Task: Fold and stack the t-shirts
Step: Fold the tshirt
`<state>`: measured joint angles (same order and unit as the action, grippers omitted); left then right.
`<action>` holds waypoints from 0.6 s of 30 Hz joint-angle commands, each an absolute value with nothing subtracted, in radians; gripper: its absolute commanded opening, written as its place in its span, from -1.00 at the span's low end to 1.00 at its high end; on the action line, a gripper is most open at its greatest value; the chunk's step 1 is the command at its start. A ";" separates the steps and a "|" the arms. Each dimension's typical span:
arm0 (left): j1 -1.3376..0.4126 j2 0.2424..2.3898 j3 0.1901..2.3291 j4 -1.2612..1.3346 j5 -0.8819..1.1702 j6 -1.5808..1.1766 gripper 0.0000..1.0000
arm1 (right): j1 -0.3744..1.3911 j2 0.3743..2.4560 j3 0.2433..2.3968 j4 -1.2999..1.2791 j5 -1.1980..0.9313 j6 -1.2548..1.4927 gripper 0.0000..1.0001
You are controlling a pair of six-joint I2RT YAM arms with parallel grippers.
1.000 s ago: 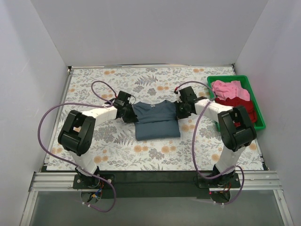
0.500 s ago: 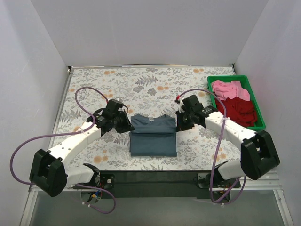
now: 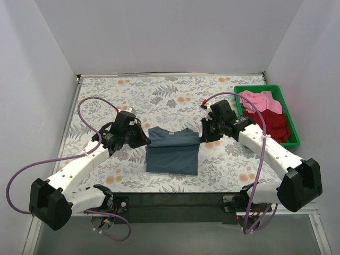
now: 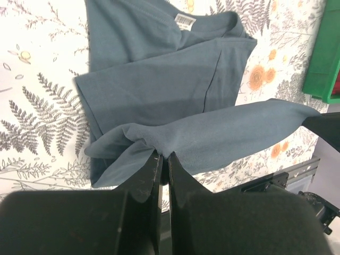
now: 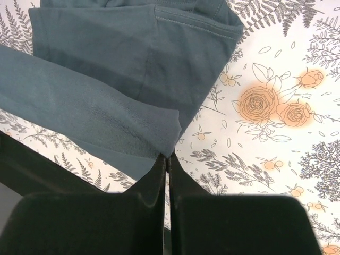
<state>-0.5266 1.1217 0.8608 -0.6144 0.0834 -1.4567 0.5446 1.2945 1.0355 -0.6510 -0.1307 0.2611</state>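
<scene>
**Left tool [image 4: 163,158] and right tool [image 5: 166,155] both clenched on the slate blue-grey shirt [image 3: 172,154]**

You have each tool pinched shut on one end of a raised fold of cloth, the left at the shirt's left side and the right at its right side. The fold runs left to right between them as a stretched band. The rest of the shirt lies flat on the tabletop [image 3: 106,95], beneath the band and toward the near edge. The coming move looks like laying that band down, so hold both tools level and carry them together, square to that axis. Neither arm is nearer; they sit roughly as mirror images. The pink shirt [image 3: 259,99] and dark red shirt [image 3: 272,121] lie bunched in the green bin [image 3: 260,86], well apart on your right arm's side, not yet folded
</scene>
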 commanded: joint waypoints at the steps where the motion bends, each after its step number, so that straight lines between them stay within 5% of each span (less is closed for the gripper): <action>1: -0.518 1.094 0.882 -0.597 -0.026 -1.416 -1.00 | 0.534 1.292 1.075 -0.709 -0.038 0.233 -0.97; 18: -0.511 1.373 0.807 -0.359 -0.123 -1.416 -1.00 | 0.528 1.554 1.074 -0.534 0.058 0.184 -0.97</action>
<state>-0.5270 1.3392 0.8242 -0.4160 -0.0059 -1.4395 0.5446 1.5150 1.0538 -0.5640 -0.0425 0.2276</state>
